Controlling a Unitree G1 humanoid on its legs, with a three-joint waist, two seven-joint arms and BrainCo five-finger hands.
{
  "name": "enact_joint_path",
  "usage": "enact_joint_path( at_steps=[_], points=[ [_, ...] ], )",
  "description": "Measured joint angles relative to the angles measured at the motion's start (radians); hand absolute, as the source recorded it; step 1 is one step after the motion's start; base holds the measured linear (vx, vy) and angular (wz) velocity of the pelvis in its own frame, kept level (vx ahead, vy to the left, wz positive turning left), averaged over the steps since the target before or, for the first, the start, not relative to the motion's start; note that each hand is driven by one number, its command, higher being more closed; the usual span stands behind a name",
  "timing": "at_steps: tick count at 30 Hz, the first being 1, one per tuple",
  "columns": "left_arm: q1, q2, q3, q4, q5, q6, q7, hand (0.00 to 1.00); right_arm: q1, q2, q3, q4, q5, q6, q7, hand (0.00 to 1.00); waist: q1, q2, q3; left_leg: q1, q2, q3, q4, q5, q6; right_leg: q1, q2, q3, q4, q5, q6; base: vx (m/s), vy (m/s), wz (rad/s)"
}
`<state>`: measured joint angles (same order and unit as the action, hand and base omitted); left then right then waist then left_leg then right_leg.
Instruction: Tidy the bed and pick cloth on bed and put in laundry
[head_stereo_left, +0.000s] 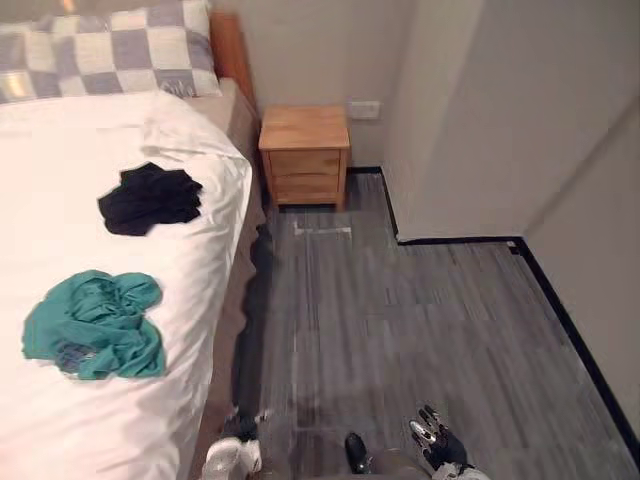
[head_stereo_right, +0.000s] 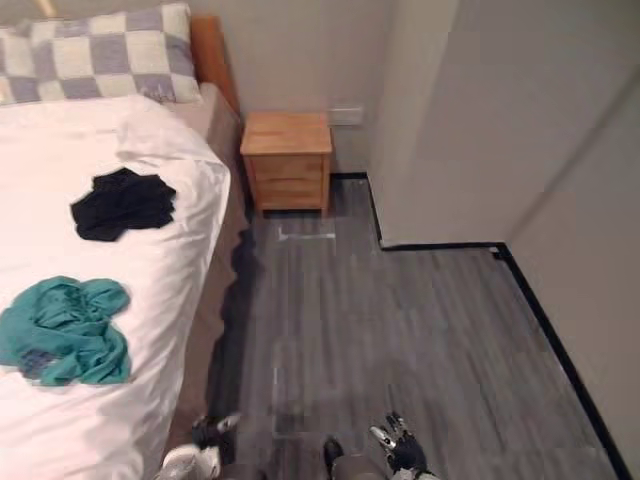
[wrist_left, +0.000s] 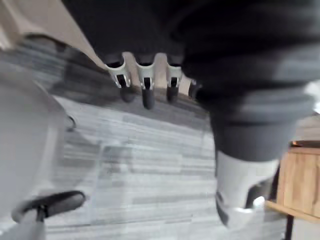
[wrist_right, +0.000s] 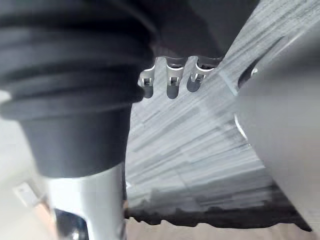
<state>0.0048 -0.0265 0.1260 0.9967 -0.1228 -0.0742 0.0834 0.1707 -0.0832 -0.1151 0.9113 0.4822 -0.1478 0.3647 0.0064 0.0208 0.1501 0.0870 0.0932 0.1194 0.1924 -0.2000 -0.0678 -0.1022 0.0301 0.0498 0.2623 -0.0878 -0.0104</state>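
A black cloth (head_stereo_left: 150, 197) lies crumpled on the white bed (head_stereo_left: 60, 150), near its right edge. A teal cloth (head_stereo_left: 95, 323) lies bunched closer to me on the same sheet. My left hand (wrist_left: 145, 82) hangs low beside the bed's near corner, over the floor, with its fingers relaxed and holding nothing. Over the grey floor at the bottom of the view, my right hand (head_stereo_left: 436, 440) is also open and empty. Both hands are well apart from the two cloths.
A grey and white checkered pillow (head_stereo_left: 110, 50) rests at the head of the bed. A wooden nightstand (head_stereo_left: 304, 152) stands against the wall just right of the bed. Grey plank floor (head_stereo_left: 420, 320) runs between the bed and a jutting wall corner (head_stereo_left: 400, 240).
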Motion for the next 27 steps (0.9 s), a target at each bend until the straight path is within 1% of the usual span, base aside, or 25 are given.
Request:
enact_joint_path(
  at_steps=[1, 3, 4, 6, 7, 15, 17, 19, 20, 21, 22, 24, 25, 26, 27],
  points=[
    [0.008, -0.004, -0.011, 0.002, -0.001, -0.001, -0.003, 0.0, -0.001, -0.001, -0.001, 0.001, -0.008, -0.001, 0.001, 0.0, -0.002, -0.001, -0.002, 0.03, -0.005, 0.013, -0.031, 0.005, -0.003, -0.002, -0.004, -0.008, 0.021, -0.018, 0.01, 0.15, 0.032, -0.29],
    [0.009, -0.002, -0.039, 0.026, -0.018, -0.002, -0.001, 0.0, -0.004, -0.001, -0.007, 0.013, -0.011, -0.001, 0.006, 0.0, -0.012, 0.006, -0.001, 0.077, -0.011, 0.021, -0.073, 0.014, -0.009, -0.005, -0.004, -0.008, 0.056, -0.044, 0.021, 0.19, 0.013, -0.15],
    [0.006, 0.0, -0.046, 0.042, -0.031, -0.001, 0.002, 0.0, -0.011, -0.001, -0.03, 0.031, -0.014, -0.003, 0.011, 0.0, -0.022, 0.014, -0.003, 0.09, -0.008, 0.017, -0.087, 0.017, -0.015, -0.005, -0.002, -0.026, 0.064, -0.046, 0.024, 0.16, 0.0, -0.01],
    [0.004, 0.005, -0.046, 0.052, -0.041, -0.001, 0.006, 0.0, -0.013, 0.001, -0.045, 0.047, -0.014, -0.012, 0.011, 0.0, -0.025, 0.015, -0.007, 0.09, -0.006, 0.007, -0.089, 0.017, -0.015, 0.002, -0.002, -0.035, 0.053, -0.045, 0.024, 0.1, -0.001, 0.05],
    [0.028, 0.046, 0.052, 0.079, -0.098, 0.014, 0.048, 0.0, 0.018, 0.031, -0.078, 0.104, -0.089, -0.029, 0.029, 0.0, -0.006, -0.032, -0.053, 0.088, -0.035, 0.005, -0.106, 0.034, 0.012, 0.173, -0.03, -0.046, -0.31, 0.133, 0.023, 0.05, -0.001, 0.03],
    [0.028, 0.046, 0.051, 0.08, -0.103, 0.014, 0.048, 0.0, 0.018, 0.031, -0.078, 0.104, -0.089, -0.028, 0.024, 0.0, -0.006, -0.032, -0.053, 0.086, -0.035, 0.006, -0.106, 0.034, 0.012, 0.172, -0.031, -0.047, -0.31, 0.133, 0.023, 0.0, 0.0, 0.0],
    [0.029, 0.048, 0.051, 0.08, -0.118, 0.016, 0.047, 0.0, 0.017, 0.03, -0.078, 0.104, -0.09, -0.019, 0.003, 0.0, -0.006, -0.032, -0.053, 0.081, -0.034, 0.006, -0.106, 0.034, 0.012, 0.172, -0.032, -0.05, -0.31, 0.133, 0.023, 0.0, 0.0, 0.03],
    [0.029, 0.055, 0.049, 0.086, -0.128, 0.021, 0.046, 0.0, 0.014, 0.022, -0.081, 0.105, -0.102, 0.0, -0.051, 0.0, -0.006, -0.033, -0.058, 0.071, -0.032, 0.004, -0.109, 0.036, 0.014, 0.172, -0.036, -0.068, -0.323, 0.133, 0.024, 0.0, -0.001, 0.13],
    [0.03, 0.057, 0.049, 0.088, -0.131, 0.022, 0.046, 0.0, 0.013, 0.021, -0.082, 0.106, -0.115, 0.003, -0.063, 0.0, -0.006, -0.033, -0.058, 0.071, -0.032, 0.003, -0.11, 0.038, 0.013, 0.173, -0.037, -0.072, -0.324, 0.133, 0.024, 0.01, -0.011, 0.17],
    [0.031, 0.065, 0.045, 0.098, -0.138, 0.024, 0.045, 0.0, 0.008, 0.013, -0.086, 0.11, -0.146, 0.01, -0.099, 0.0, -0.006, -0.031, -0.061, 0.072, -0.029, 0.0, -0.117, 0.042, 0.009, 0.178, -0.037, -0.084, -0.33, 0.133, 0.025, 0.03, -0.022, 0.21],
    [0.037, 0.079, 0.039, 0.099, -0.14, 0.028, 0.044, 0.0, 0.006, 0.01, -0.097, 0.116, -0.172, 0.015, -0.128, 0.0, -0.006, -0.034, -0.064, 0.074, -0.027, -0.009, -0.119, 0.044, 0.006, 0.189, -0.039, -0.103, -0.34, 0.133, 0.025, 0.03, -0.025, 0.25],
    [0.051, 0.091, 0.035, 0.099, -0.147, 0.035, 0.042, 0.0, 0.004, 0.01, -0.12, 0.132, -0.201, 0.024, -0.171, 0.0, -0.006, -0.03, -0.061, 0.079, -0.02, -0.021, -0.12, 0.047, 0.0, 0.208, -0.037, -0.132, -0.351, 0.13, 0.028, 0.02, -0.036, 0.31],
    [0.066, 0.096, 0.041, 0.098, -0.149, 0.036, 0.043, 0.0, 0.002, 0.002, -0.12, 0.133, -0.217, 0.028, -0.195, 0.0, -0.006, -0.034, -0.062, 0.09, -0.012, -0.021, -0.118, 0.045, -0.004, 0.209, -0.032, -0.151, -0.351, 0.118, 0.033, 0.01, -0.056, 0.2],
    [0.071, 0.099, 0.047, 0.096, -0.149, 0.037, 0.043, 0.0, -0.001, 0.001, -0.119, 0.134, -0.237, 0.03, -0.208, 0.0, -0.005, -0.027, -0.058, 0.086, -0.007, -0.018, -0.108, 0.038, -0.014, 0.209, -0.032, -0.164, -0.35, 0.103, 0.026, 0.01, -0.064, -0.03],
    [0.087, 0.107, 0.076, 0.083, -0.158, 0.037, 0.044, 0.0, -0.017, -0.003, -0.117, 0.138, -0.258, 0.033, -0.219, 0.0, 0.003, -0.031, -0.052, 0.043, 0.016, 0.0, -0.008, 0.001, -0.054, 0.202, -0.031, -0.208, -0.335, 0.08, 0.009, -0.03, -0.058, -0.05]
  ],
)
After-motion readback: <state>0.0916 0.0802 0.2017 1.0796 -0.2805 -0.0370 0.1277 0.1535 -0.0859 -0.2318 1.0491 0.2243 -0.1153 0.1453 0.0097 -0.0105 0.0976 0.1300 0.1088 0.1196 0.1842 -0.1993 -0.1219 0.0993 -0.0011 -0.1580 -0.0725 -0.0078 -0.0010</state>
